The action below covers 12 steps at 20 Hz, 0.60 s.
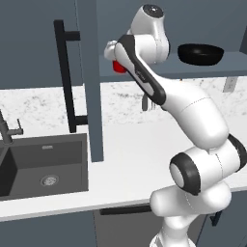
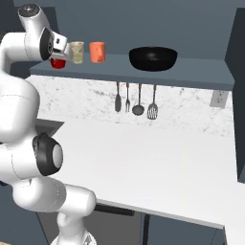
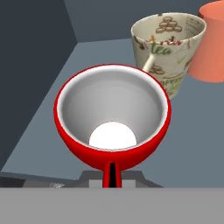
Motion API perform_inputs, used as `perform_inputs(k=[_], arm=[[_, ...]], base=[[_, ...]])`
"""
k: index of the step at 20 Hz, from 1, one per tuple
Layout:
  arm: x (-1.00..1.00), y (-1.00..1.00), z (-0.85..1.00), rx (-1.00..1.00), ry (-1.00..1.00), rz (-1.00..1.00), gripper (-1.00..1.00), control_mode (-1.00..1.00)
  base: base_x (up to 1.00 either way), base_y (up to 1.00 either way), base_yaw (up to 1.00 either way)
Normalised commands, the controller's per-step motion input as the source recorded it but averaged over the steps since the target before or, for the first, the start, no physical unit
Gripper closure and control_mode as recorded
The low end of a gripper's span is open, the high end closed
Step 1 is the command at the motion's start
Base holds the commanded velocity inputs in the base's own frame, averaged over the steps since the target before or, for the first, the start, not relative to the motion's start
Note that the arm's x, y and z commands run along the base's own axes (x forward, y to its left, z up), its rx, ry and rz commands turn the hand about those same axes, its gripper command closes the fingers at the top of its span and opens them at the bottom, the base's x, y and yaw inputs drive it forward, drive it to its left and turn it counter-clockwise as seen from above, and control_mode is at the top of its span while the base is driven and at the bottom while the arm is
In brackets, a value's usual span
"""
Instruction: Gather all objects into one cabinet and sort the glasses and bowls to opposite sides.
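One red mug (image 3: 112,122) gripped between jaws.

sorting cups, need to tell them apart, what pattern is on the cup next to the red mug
Beige patterned cup with brown and green printed motifs; hand view shows it best.

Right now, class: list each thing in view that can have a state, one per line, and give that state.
cabinet door: open
red mug: upright, empty, on the cabinet shelf
beige patterned cup: upright, beside the red mug
orange mug: upright on the shelf
black bowl: upright, near the middle of the shelf
fingers: shut on the red mug's handle
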Motion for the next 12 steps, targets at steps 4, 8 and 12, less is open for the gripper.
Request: perform_inputs(k=[4, 8, 12], arm=[[0.05, 0.22, 0.00, 0.00, 0.02, 0.00, 1.00, -1.00], [0.14, 0.18, -0.09, 0.00, 0.00, 0.00, 1.00, -1.00], [0.37, 0.09, -0.26, 0.00, 0.00, 0.00, 1.00, -1.00]], base=[[0.00, 0.00, 0.00], [0.00, 0.00, 0.00], [0.00, 0.00, 0.00]])
